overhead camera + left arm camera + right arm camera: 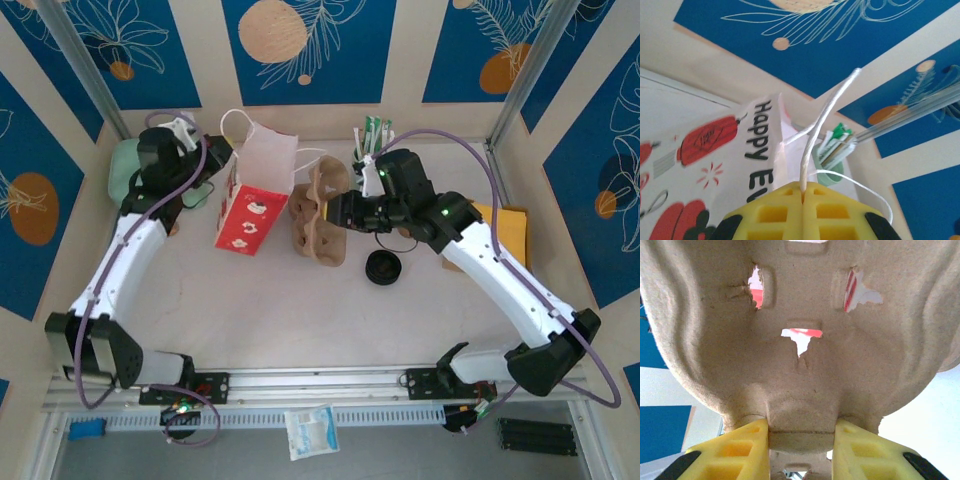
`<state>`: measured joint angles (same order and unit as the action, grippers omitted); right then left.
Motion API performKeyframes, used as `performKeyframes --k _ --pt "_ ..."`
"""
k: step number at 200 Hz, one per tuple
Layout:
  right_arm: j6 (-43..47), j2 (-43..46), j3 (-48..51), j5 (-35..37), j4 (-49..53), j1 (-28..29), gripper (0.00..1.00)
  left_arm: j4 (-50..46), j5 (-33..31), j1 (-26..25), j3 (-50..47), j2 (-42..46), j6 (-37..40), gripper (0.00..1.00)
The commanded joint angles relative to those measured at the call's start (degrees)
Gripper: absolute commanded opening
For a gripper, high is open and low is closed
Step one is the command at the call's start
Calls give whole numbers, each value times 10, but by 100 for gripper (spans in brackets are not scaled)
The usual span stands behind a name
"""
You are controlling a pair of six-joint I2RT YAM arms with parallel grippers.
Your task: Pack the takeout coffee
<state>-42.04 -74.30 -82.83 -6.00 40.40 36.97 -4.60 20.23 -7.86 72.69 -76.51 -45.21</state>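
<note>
As seen from the top, the left arm [135,245] stretches far to the bag [252,195] and the right arm [490,260] bends inward to the carrier [318,212]. The coffee [383,268] stands on the table [260,310] beside the right wrist; its black lid hides the cup body. From the left wrist, the left gripper [802,192] is pinched closed on the bag's handle [825,115]. From the right wrist, the right gripper [801,432] clamps the carrier's edge, and the carrier hides almost everything behind it.
</note>
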Motion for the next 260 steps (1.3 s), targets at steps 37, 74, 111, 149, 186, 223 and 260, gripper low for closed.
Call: performKeyframes --k 37,74,111,149,186,223,260 --pt "-11 36 -27 3 11 9 30 138 9 -1 -169 110 -116 1" --pt "-12 44 -25 3 13 12 30 189 -6 -7 -275 163 -153 4" --pt "-14 48 -26 4 13 15 29 169 -20 -8 -314 215 -149 9" --pt "-15 46 -26 7 12 16 29 144 -29 -8 -330 253 -145 32" --pt "-12 44 -23 12 14 16 29 90 -46 -7 -324 297 -123 60" --pt "-9 43 -19 14 17 9 29 -9 -74 -7 -278 341 -67 83" --pt "-4 39 -14 9 13 -5 29 -123 -103 -6 -199 371 9 93"
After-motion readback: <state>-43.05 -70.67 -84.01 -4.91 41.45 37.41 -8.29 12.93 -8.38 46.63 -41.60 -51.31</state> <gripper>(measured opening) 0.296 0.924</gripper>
